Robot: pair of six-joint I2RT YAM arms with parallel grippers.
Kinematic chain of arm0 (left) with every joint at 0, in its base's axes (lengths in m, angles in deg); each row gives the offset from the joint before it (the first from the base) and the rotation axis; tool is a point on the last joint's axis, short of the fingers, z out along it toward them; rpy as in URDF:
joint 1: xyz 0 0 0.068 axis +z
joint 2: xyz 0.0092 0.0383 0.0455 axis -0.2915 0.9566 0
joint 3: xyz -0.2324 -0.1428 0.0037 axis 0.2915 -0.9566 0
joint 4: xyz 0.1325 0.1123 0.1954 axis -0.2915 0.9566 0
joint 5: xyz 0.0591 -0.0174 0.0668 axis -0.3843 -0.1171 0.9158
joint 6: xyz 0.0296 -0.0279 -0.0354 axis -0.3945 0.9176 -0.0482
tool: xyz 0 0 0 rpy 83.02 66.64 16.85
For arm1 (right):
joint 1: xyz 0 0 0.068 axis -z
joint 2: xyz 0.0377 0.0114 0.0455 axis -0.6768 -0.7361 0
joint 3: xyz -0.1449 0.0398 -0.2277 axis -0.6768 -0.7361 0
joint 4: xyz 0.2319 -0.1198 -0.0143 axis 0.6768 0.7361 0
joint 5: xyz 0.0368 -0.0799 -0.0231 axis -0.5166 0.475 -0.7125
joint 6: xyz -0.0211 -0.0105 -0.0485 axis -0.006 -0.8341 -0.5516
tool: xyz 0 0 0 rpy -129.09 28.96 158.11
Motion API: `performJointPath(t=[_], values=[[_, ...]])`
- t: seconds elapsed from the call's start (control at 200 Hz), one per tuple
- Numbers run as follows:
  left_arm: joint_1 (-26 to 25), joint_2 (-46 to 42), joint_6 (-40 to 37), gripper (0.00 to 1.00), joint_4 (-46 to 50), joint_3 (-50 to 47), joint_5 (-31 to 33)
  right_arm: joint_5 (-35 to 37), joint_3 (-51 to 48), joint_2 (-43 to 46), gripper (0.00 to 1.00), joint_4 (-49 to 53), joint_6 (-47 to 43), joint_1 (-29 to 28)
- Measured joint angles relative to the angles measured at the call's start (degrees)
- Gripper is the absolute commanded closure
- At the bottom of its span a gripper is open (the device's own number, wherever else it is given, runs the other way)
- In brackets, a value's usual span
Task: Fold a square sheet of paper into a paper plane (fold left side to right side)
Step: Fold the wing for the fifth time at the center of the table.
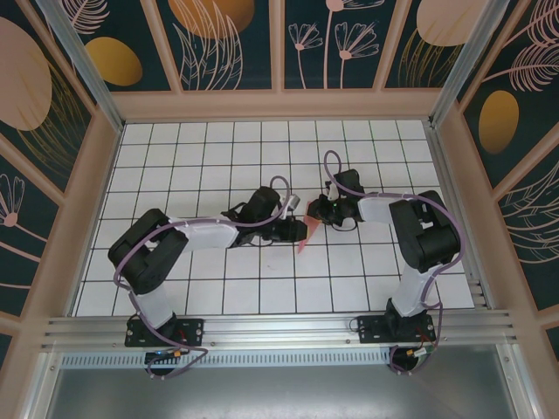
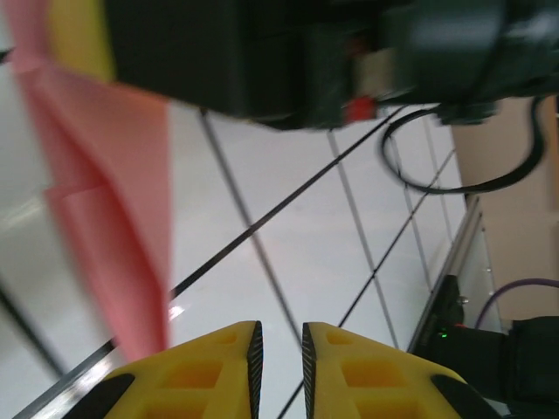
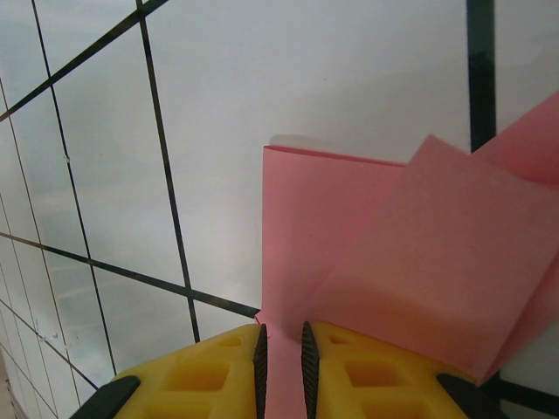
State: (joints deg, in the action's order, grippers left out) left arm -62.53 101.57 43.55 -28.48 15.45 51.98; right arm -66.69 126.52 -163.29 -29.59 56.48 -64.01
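Observation:
The square sheet of paper point(image 1: 303, 237) is folded into a creased salmon-pink shape at the middle of the table. It rests on the table between the two arms. My right gripper point(image 1: 316, 212) is part open at its upper edge. In the right wrist view the pink paper point(image 3: 393, 244) runs down between the yellow fingertips of the right gripper point(image 3: 279, 345). My left gripper point(image 1: 295, 230) is just left of the paper. In the left wrist view the left gripper point(image 2: 279, 345) stands open by a narrow gap with nothing in it, and the paper point(image 2: 113, 201) rests on the table to its left.
The white grid table point(image 1: 218, 157) is boxed in by a peach frame and patterned walls. A metal rail point(image 1: 279, 327) runs along the near edge by both arm bases. Purple cables loop over the arms near the grippers.

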Motion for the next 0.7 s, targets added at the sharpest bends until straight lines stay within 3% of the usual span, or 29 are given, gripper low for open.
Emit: performJointPath(t=[0.39, 0.701], values=[[-1.55, 9.31, -2.93, 0.76, 4.33, 7.72, -1.11, 0.04, 0.61, -0.22, 0.77, 1.01, 0.02, 0.00], [-1.57, 11.06, -4.07, 0.78, 7.96, 7.85, 4.28, 0.04, 0.63, -0.22, 0.77, 1.03, 0.02, 0.00]])
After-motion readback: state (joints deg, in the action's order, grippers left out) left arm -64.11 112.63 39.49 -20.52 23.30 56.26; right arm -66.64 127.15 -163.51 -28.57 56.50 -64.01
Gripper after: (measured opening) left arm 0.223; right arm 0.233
